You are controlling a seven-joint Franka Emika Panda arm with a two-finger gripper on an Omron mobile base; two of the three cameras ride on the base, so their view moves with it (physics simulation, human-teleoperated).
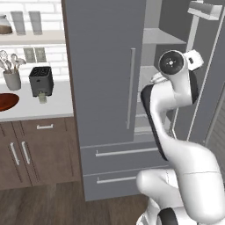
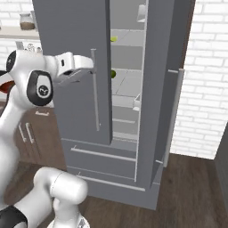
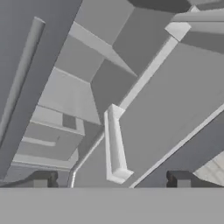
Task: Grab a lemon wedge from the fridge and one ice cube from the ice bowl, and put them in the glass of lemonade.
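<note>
Fridge (image 2: 71, 67) access is the step in hand: its right door stands swung open at the right of the right base view, and the grey shelves inside are open to me. My end effector (image 2: 89, 67) hangs at centre-left of that view, level with the middle shelves and just beside the closed left door's long silver handle (image 2: 94, 89). Its jaws stand wide and hold nothing; in the hand view my two dark fingertips (image 3: 41, 180) rise well apart at the bottom of the frame, with the shelves and a door bin beyond them.

Two small pieces sit on the shelves: the yellow-green lemon wedge at the upper middle of the right base view, and a dark green round fruit lower, just right of the closed door's edge and near my end effector. The upper one is the target, but the lower one looks closer.

On the worktop (image 1: 52, 103) at the left of the left base view lie the reddish-brown ice bowl (image 1: 6, 101) and the glass of lemonade (image 1: 42, 97) in front of the black toaster (image 1: 41, 81); the ice cube is too small to make out.

Next I judge I must reach around the closed door's edge into the opening, centre my jaws over the wedge and close gently, since so small and rounded a piece may slip.
</note>
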